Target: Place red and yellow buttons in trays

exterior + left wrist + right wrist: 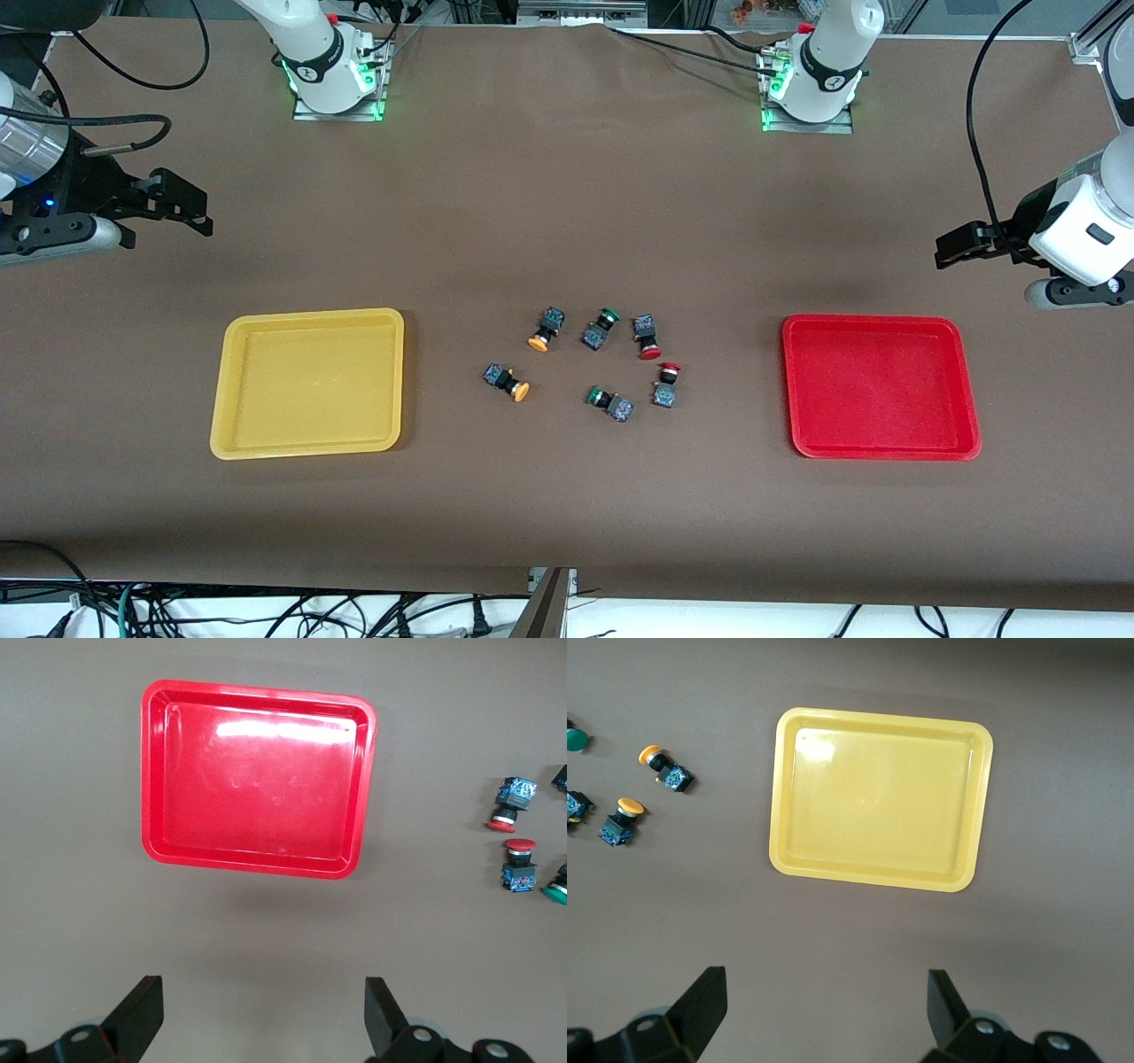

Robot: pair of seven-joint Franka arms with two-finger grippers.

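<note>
Front view | our left gripper [941, 252] and right gripper [205, 221] wait with fingers wide, empty | red buttons [648, 337] lie nearer the left arm, beside the red tray [881, 449] | yellow buttons [508, 382] nearer the right, by the yellow tray [306, 447]

Left hand [261, 1019] and right hand [824, 1014] hover with fingers spread.

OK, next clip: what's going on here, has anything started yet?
Nothing is being handled yet. The left gripper hangs open over bare table near the red tray, and the right gripper hangs open near the yellow tray. Both trays are empty. Two yellow-capped buttons, two red-capped buttons and two green-capped buttons lie clustered on the table between the trays.
</note>
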